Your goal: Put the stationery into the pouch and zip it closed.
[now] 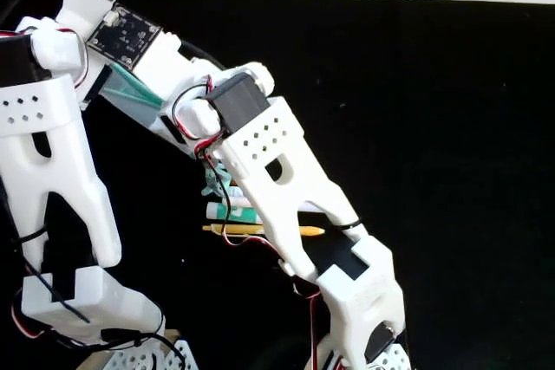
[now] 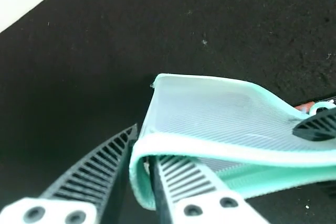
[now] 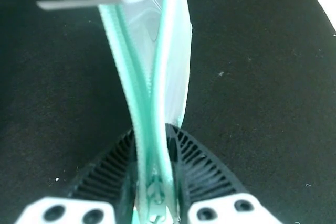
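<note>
Soft mint pouch (image 2: 220, 114) of fine-ribbed translucent plastic, up over the matte black table (image 1: 451, 127) toward its far left corner, one end pinched tight in left gripper (image 2: 142, 145), zipper edge clamped in right gripper (image 3: 152, 135), slim yellow pen (image 1: 310, 231) flat beneath.

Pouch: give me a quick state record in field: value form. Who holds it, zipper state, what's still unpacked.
pouch: mint mesh, held between both grippers
left gripper: shut on the pouch's edge
right gripper: shut on the pouch's zipper end
zipper: tracks apart, so open
unpacked: yellow pen, white pen, green-and-white tube and orange-red item, lying on the table under an arm
task status: nothing packed yet, as far as can be seen
</note>
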Controlling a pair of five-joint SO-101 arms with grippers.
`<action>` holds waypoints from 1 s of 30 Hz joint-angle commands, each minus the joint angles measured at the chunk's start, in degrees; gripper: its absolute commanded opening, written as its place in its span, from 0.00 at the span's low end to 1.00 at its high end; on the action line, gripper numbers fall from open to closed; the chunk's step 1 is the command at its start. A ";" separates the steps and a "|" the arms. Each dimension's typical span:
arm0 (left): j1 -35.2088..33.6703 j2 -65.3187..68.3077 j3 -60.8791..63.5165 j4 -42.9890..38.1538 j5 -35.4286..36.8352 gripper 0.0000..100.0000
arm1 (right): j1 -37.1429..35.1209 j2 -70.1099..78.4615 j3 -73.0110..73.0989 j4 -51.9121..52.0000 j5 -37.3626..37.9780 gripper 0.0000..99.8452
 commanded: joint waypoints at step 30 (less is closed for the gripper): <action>-0.75 -0.40 2.42 -0.44 3.60 0.01 | 4.35 3.03 -6.20 9.36 -0.18 0.14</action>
